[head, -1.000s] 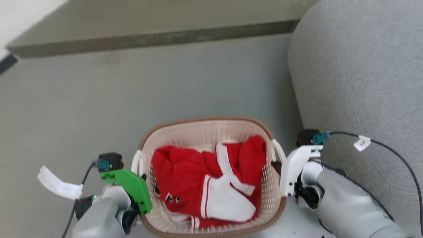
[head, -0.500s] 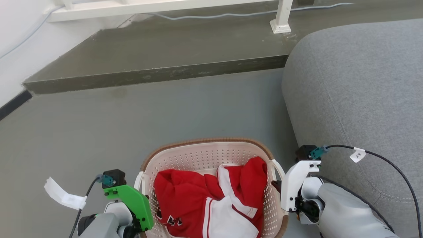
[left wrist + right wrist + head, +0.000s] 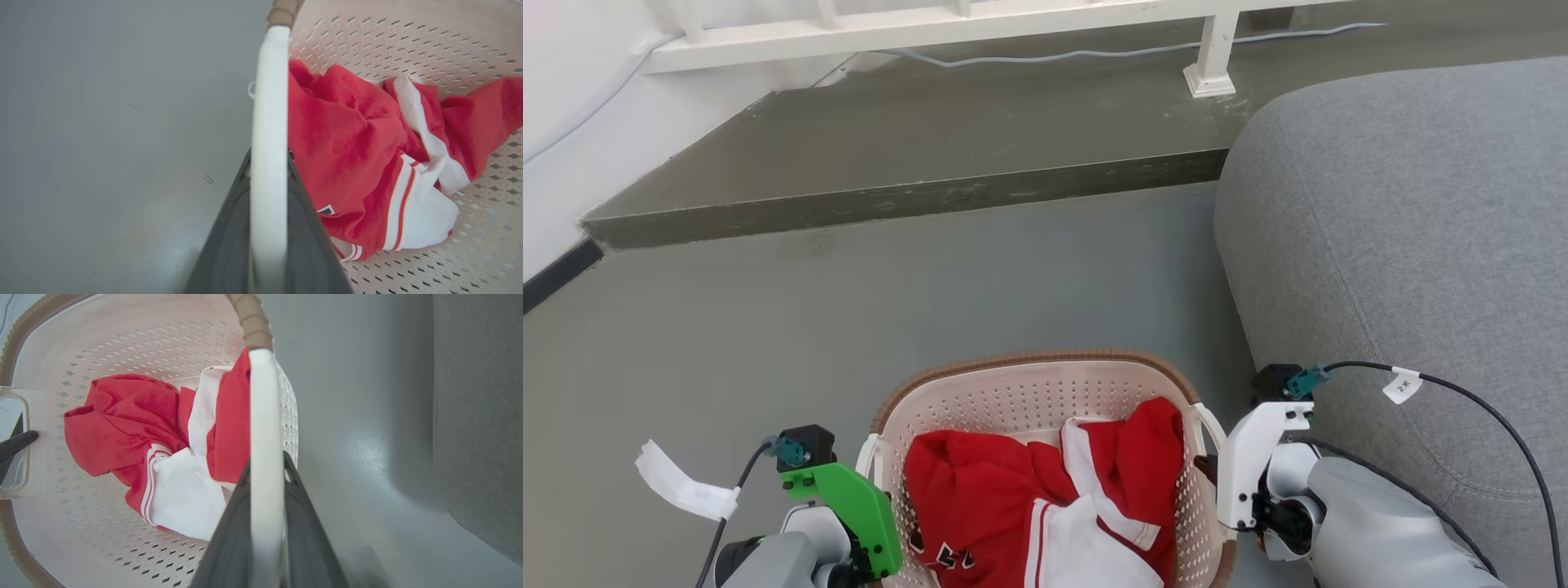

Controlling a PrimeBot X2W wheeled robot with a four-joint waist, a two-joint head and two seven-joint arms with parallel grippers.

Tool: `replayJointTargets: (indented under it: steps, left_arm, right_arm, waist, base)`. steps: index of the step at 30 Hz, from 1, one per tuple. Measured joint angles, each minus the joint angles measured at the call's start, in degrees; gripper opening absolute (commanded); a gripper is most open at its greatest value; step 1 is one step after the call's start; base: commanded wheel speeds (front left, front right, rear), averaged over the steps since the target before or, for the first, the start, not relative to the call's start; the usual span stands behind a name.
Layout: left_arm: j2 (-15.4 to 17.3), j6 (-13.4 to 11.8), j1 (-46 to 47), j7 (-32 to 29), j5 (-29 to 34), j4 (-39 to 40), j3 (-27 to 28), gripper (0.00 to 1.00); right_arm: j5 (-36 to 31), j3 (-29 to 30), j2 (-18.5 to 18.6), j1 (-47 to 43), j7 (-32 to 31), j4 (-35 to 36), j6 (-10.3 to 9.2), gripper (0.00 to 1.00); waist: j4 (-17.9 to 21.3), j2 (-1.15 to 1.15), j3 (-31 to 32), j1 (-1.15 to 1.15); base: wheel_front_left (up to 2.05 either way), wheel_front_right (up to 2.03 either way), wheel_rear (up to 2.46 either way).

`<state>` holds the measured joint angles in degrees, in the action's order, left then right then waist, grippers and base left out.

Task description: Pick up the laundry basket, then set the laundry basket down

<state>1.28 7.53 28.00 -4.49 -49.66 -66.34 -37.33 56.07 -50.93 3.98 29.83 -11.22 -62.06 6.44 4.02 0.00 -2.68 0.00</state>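
Observation:
The laundry basket (image 3: 1021,398) is cream-white and perforated with a brown rim, low in the head view, and holds a crumpled red and white garment (image 3: 1029,498). My left gripper (image 3: 879,483), under its green mount, is shut on the basket's left white handle (image 3: 269,102), with a dark finger on each side of the bar (image 3: 267,165). My right gripper (image 3: 1205,467) is shut on the right white handle (image 3: 261,408) in the same way (image 3: 266,467). The basket's inside (image 3: 122,343) and garment (image 3: 135,416) appear in the right wrist view, with the left gripper's fingertips (image 3: 18,442) at the far handle.
A large grey sofa (image 3: 1405,229) stands close on the right, beside my right arm. Ahead, grey floor (image 3: 849,310) runs to a raised dark step (image 3: 890,196) with a white railing post (image 3: 1213,61) and a cable (image 3: 1094,55). A white wall lies at the left.
The head camera has moved, so the whole picture slid down and the step and white railing came into view. Both grippers stay shut on the basket's handles.

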Motion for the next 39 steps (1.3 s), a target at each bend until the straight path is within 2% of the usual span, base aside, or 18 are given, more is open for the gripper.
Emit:
replayJointTargets:
  steps: [19,39]
  left_arm:
    - [0.2,-0.1,0.0,0.1,-1.7,0.1,-0.9,0.00]
    - [0.2,-1.3,7.6,6.1,-1.5,0.6,-1.2,0.00]
  right_arm:
    - [1.0,-1.1,0.2,0.3,0.1,0.3,0.00,0.00]
    - [1.0,-1.2,1.7,7.2,5.8,2.3,0.00,0.00]
  waist:
    - [0.2,0.00,-1.8,0.00]
    - [0.7,0.00,-12.8,0.00]
  base:
    - [0.00,0.00,0.00]
    - [0.00,0.00,0.00]
